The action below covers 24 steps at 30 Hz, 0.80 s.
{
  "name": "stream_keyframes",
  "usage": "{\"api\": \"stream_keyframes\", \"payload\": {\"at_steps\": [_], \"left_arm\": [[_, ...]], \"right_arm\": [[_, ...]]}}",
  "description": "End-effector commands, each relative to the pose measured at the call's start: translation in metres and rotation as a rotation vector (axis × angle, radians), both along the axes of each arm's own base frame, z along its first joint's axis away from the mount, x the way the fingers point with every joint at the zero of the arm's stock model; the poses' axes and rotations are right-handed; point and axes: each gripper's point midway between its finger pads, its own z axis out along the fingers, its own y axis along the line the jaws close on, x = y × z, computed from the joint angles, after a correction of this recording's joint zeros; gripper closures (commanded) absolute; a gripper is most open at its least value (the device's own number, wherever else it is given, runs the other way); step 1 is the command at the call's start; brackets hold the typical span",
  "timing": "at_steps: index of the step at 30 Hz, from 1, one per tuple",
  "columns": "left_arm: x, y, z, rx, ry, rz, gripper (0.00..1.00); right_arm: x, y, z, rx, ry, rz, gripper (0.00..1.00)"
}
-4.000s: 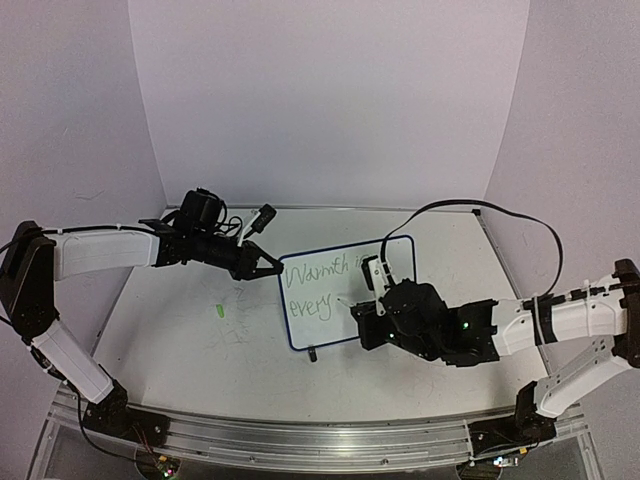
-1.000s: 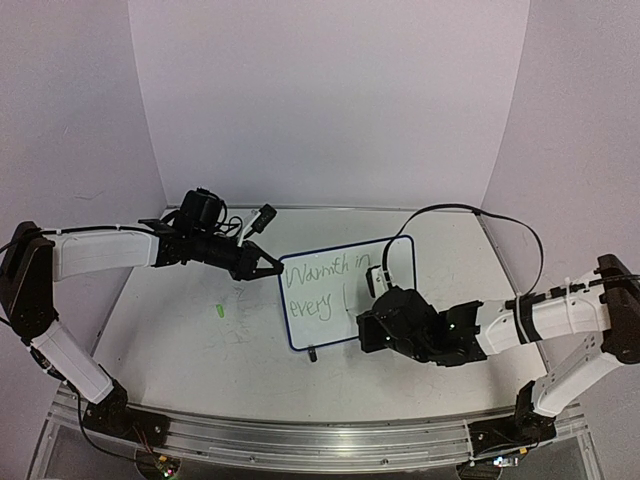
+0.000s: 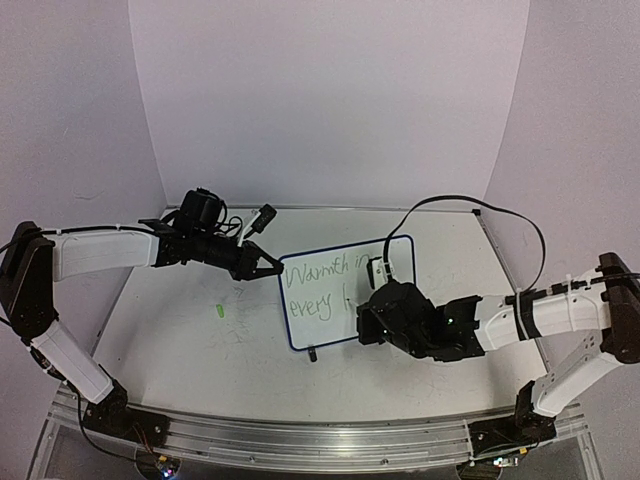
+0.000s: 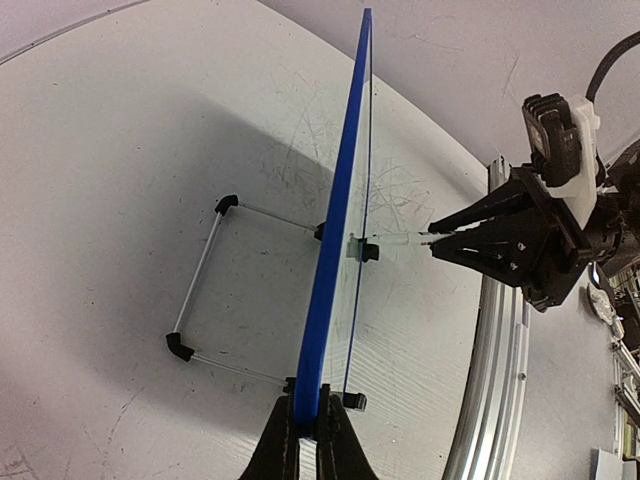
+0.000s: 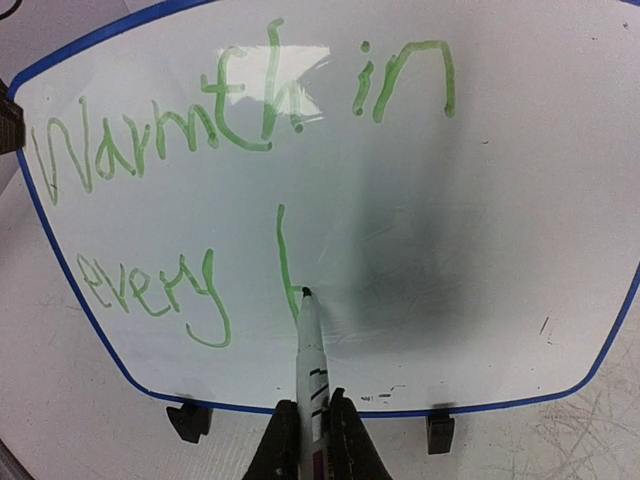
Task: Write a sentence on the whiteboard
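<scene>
Two green lines: the sentence (image 5: 215, 125) reads "Warmth in" over "every" plus one upright stroke. The whiteboard (image 5: 500, 230) stands on its feet mid-tabletop (image 3: 200, 350). My right jaws are closed tight on the marker (image 5: 309, 350), tip just right of the lower part of that stroke. My left jaws are clamped on the board's left rim. A small green bit (image 3: 218, 310) lies left of the board.

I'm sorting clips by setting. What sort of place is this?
Probably a robotics lab bench: two white-and-black robot arms on an aluminium rail, plain pale backdrop panels around a scuffed white tabletop, and a small blue-rimmed whiteboard propped for writing.
</scene>
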Motion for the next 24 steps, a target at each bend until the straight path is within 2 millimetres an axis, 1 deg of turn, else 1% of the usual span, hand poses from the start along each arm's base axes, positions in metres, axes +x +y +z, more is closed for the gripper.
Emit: {"api": "stream_keyframes", "payload": {"at_steps": [1, 10, 14, 20, 24], "left_arm": [[0.006, 0.003, 0.002, 0.037, -0.080, 0.008, 1.00], [0.006, 0.003, 0.002, 0.037, -0.082, 0.009, 1.00], [0.006, 0.003, 0.002, 0.037, -0.082, 0.009, 1.00], [0.005, 0.003, 0.003, 0.036, -0.083, 0.007, 1.00], [0.005, 0.003, 0.002, 0.037, -0.082, 0.008, 1.00]], "right_arm": [[0.006, -0.010, 0.002, -0.011, -0.004, -0.055, 1.00], [-0.003, -0.010, -0.020, -0.026, 0.060, -0.027, 1.00], [-0.005, -0.012, -0.026, -0.027, 0.074, -0.027, 1.00], [-0.007, -0.014, -0.028, -0.028, 0.083, -0.024, 1.00], [-0.004, -0.011, -0.016, -0.012, 0.060, -0.026, 1.00]]}}
